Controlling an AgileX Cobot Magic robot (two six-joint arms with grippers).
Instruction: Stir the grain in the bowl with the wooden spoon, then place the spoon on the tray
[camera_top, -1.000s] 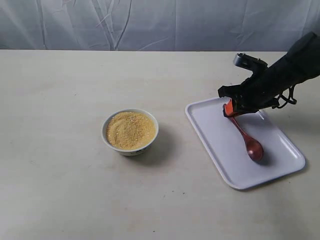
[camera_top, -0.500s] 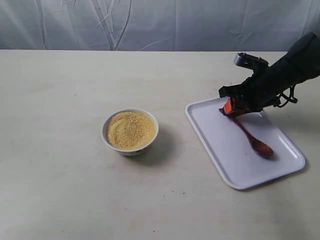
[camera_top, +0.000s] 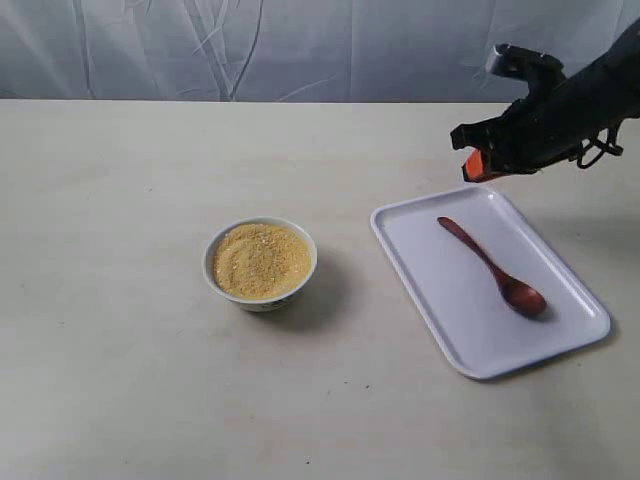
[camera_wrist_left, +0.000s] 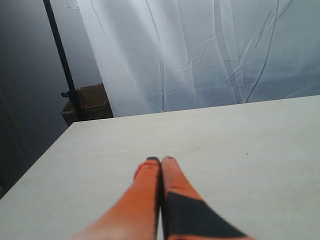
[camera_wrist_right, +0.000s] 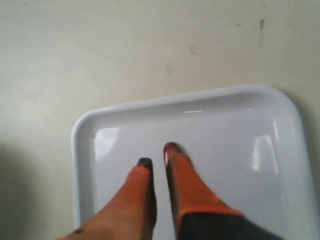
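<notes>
We note the wooden spoon (camera_top: 492, 268) lying flat on the tray (camera_top: 430, 290), right of frame, scoop toward lower right. Right pincer (camera_top: 474, 168) hangs clear of it at upper right, fingers a slit apart, grasping nothing. Left pincer (camera_wrist_left: 160, 161) is clenched, empty. The bowl (camera_top: 212, 272) of grain (camera_top: 260, 260) sits centre-left on the tabletop (camera_top: 120, 180).

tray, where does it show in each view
Exterior view: the tray lies at the right, with the wooden spoon on it.
Left wrist view: not in it; only the table and curtain.
Right wrist view: the tray fills most of the picture, beneath the pincer.
Shared landmark: the right pincer, above the tray's end in the exterior and right wrist views.
</notes>
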